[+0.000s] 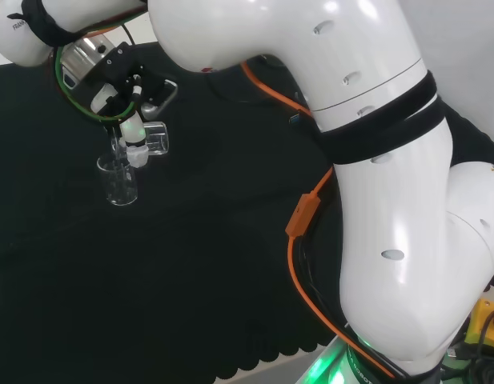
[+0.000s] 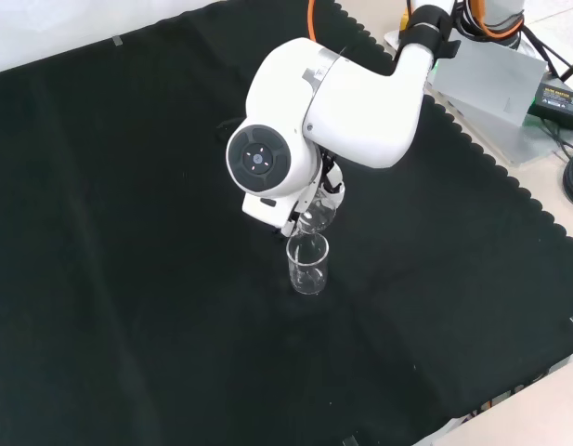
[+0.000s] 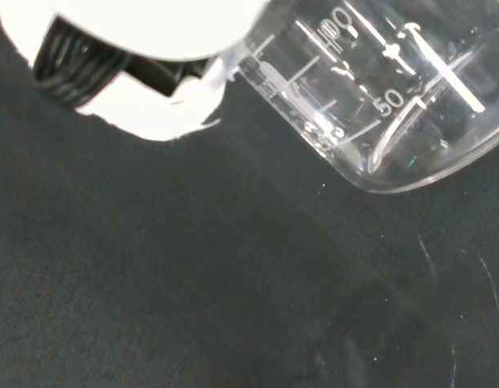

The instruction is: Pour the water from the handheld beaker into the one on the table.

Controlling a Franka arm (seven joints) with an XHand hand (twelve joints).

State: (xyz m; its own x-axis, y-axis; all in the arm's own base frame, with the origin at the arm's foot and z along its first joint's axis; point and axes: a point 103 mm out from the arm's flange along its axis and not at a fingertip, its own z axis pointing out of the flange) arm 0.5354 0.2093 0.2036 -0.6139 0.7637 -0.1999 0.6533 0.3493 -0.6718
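Head view, hand [image 1: 134, 120] tilting beaker [image 1: 154, 138], open cloth [image 1: 230, 264] around

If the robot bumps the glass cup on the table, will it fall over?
Probably it could. The beaker on the cloth looks tall, narrow and nearly empty, so likely light and tippy. It seems clear glass, so it may break. The tilted beaker in the hand hangs close above it.

Head view: high behind arm base, facing over white links across black cloth [image 1: 190, 304].
Front view: opposite side, looking down, farther off, cloth edges visible.
Wrist view: very close above cloth.
Shared by head and front views: standing beaker [image 1: 118, 182], mid-cloth.
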